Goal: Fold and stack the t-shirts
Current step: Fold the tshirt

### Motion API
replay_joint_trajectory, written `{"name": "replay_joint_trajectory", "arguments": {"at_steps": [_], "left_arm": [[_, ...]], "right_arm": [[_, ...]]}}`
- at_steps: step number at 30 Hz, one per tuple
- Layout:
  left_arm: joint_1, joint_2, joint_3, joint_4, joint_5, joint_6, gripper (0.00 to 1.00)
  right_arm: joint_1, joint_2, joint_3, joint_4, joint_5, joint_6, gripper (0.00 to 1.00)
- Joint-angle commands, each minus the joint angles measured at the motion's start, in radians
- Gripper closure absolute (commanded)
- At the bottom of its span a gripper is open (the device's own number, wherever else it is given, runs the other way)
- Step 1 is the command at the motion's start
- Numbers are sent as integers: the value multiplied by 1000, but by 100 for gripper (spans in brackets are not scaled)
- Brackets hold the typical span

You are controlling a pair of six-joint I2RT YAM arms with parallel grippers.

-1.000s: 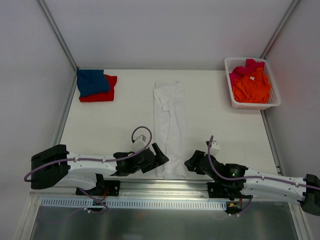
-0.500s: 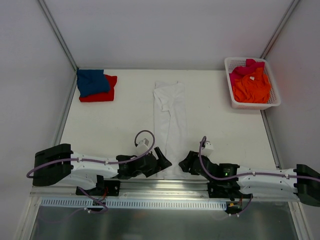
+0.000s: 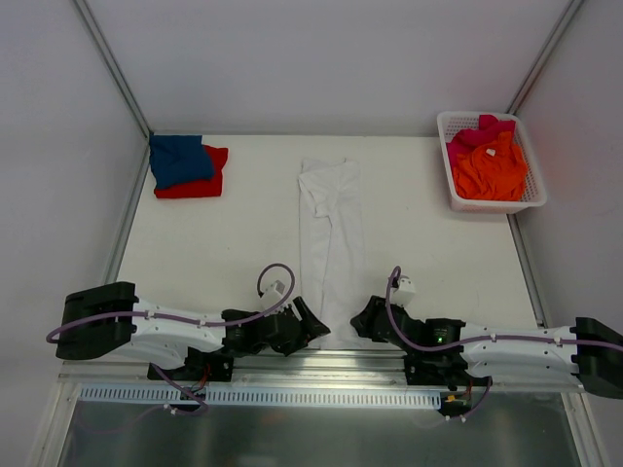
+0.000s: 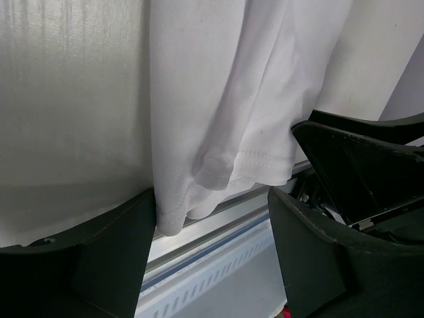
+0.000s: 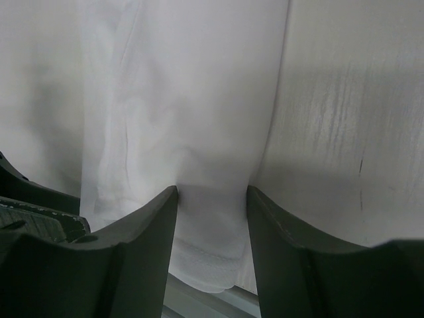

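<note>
The white t-shirt point(image 3: 331, 233) lies folded into a long narrow strip down the middle of the table. Its near hem reaches the table's front edge. My left gripper point(image 3: 313, 326) is at the hem's left corner, open; in the left wrist view the hem point(image 4: 225, 165) hangs between the fingers point(image 4: 112, 245) of the left gripper point(image 4: 212, 228). My right gripper point(image 3: 365, 319) is at the right corner, open. Its fingers point(image 5: 291, 245) straddle the cloth point(image 5: 199, 119), and the right gripper point(image 5: 212, 205) has hem between its tips. The blue t-shirt point(image 3: 178, 159) lies folded on the red one point(image 3: 209, 183).
A white lattice basket point(image 3: 492, 205) at the back right holds the orange t-shirt point(image 3: 492, 170) and the pink one point(image 3: 477, 131). An aluminium rail point(image 3: 331, 362) runs along the table's near edge under the hem. The right arm's gripper point(image 4: 371, 165) shows close by in the left wrist view.
Both grippers have moved in toward the white shirt's near hem. Their jaws have narrowed somewhat.
</note>
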Motion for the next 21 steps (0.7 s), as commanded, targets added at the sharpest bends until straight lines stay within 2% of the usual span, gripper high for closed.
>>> {"name": "replay_joint_trajectory", "arguments": {"at_steps": [1,9,21], "left_arm": [[-18,32,-68,-236,19,-10,32],[-41,57,-74,-252,18,-52,47],[-41,95,-74,-255,-13,-62,48]], "right_arm": [[11,10,-8,-82,-5,22,51],[29,10,-2,-91,3,35,55],[45,28,7,-88,9,39,61]]}}
